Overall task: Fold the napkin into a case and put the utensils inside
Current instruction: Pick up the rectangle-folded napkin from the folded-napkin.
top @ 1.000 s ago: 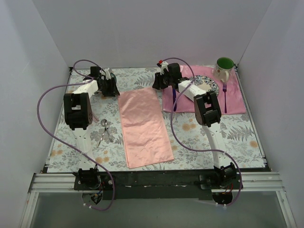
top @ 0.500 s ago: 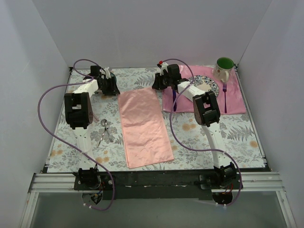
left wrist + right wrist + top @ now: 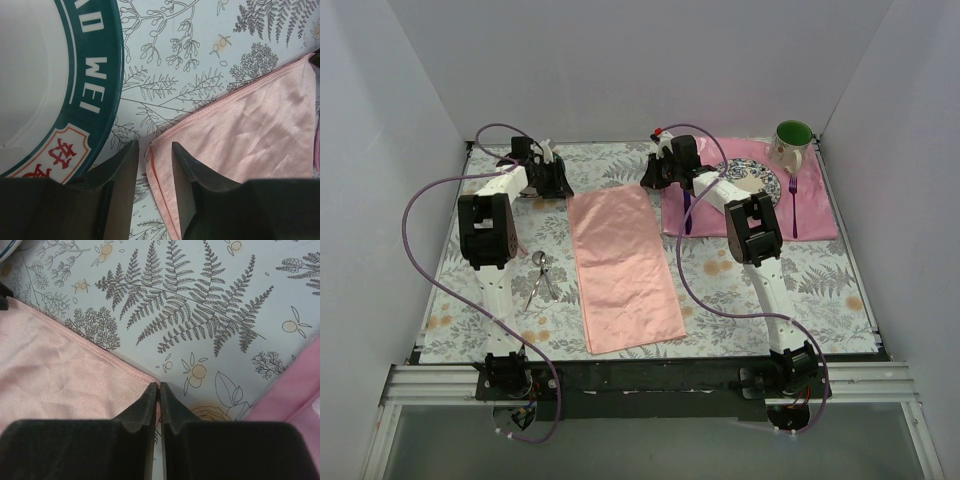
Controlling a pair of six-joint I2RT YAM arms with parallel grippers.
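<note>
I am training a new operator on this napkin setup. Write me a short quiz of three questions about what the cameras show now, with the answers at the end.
1. True or false: the utensils lie inside the napkin.
2. Which corner of the napkin do the right jaws pinch? A: far right. B: near right. C: far left.
3. Fill in the missing word: the left jaws stand ____ on either side of the napkin's far left corner.

Key
1. False. The utensils lie beside the napkin, on its left.
2. A.
3. open
</note>
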